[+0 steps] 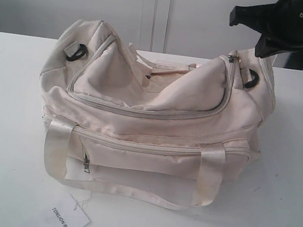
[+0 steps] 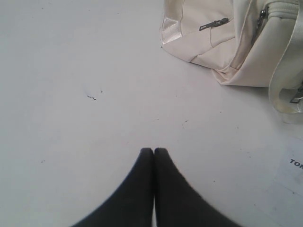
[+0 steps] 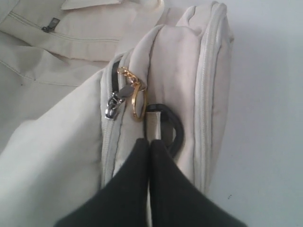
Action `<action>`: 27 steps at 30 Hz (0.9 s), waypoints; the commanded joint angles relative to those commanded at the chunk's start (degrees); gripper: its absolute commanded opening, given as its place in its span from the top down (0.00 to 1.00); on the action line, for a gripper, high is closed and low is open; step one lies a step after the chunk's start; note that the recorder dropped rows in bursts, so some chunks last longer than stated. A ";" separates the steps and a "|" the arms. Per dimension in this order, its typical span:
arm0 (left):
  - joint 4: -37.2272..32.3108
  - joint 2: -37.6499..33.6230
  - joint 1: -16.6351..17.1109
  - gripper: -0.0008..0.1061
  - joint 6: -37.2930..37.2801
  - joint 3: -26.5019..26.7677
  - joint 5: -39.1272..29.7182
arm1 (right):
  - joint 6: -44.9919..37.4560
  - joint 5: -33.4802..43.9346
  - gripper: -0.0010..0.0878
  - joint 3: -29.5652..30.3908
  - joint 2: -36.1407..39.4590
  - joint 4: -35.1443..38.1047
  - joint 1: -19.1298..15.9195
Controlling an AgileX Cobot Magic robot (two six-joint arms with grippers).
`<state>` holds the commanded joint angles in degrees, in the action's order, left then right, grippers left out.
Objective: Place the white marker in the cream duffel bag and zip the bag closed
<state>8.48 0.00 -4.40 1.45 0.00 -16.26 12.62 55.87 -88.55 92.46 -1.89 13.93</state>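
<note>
Hovering over the bag's (image 1: pixel 152 108) end at the upper right of the frame, the right gripper (image 3: pixel 150 142) is pressing its 2 fingers together, empty as far as can be seen. Its tips are sitting just beside the black strap ring (image 3: pixel 175 127), near the gold keychain (image 3: pixel 137 101) and the zipper pull (image 3: pixel 112 106). The pull is lying at the end of its track and the curved top zip is looking shut, so the gripper is probably parked where the closing stroke ends. The arm (image 1: pixel 288 25) is angling down from the frame's top edge.

The left gripper (image 2: pixel 154 150) is also clenched on nothing, hanging over bare table (image 2: pixel 71 71), well apart from the bag, likely keeping clear. The exterior view is not showing it.

The marker is showing in none of the 3 views; probably inside the bag, though that is not checkable. The paper tag (image 1: pixel 68 220) is lying at lower left.
</note>
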 joint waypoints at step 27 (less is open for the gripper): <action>0.00 0.00 0.00 0.99 0.00 0.00 0.00 | -3.72 11.78 0.99 0.00 -3.69 -3.56 -13.96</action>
<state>8.48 0.00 -4.40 1.45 0.00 -16.26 8.89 67.65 -88.55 88.76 -5.45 -0.02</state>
